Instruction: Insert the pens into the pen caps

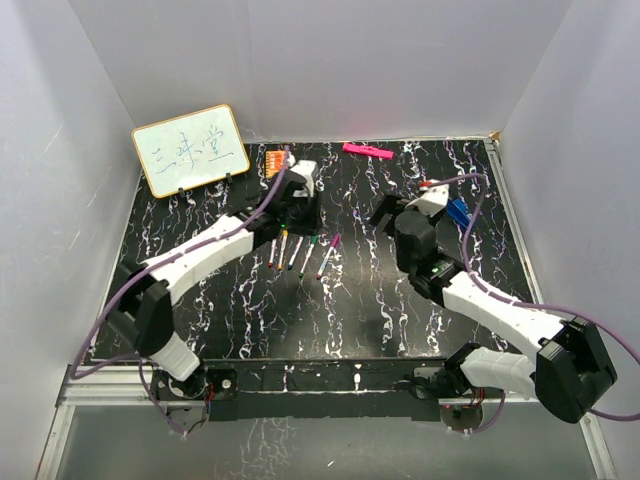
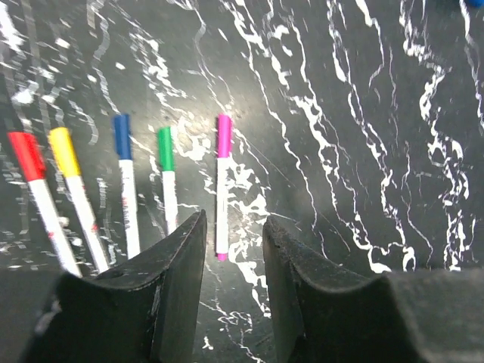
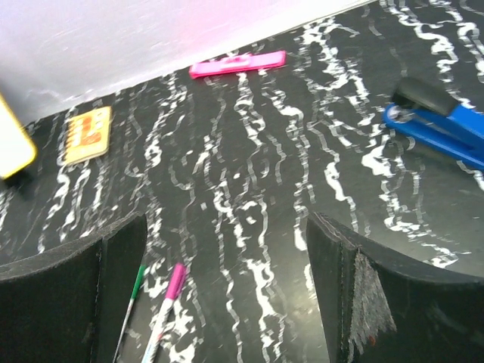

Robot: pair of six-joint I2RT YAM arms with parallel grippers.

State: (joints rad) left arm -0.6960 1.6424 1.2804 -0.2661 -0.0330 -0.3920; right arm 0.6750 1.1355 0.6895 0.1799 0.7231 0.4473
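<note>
Left jaws slightly apart, right jaws wide apart, both empty, near five capped pens [image 2: 128, 212].

A glossy, marble-veined tabletop [image 2: 363, 113] catches the light. The pens [image 2: 168, 181] show smooth plastic; the left pincer [image 2: 233, 227] is matt black.

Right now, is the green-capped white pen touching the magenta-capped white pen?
Apart. The left wrist view shows bare black marbled table between the green-capped pen and the magenta-capped pen.

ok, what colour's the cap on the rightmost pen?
Magenta cap; clearest in the left wrist view.
</note>
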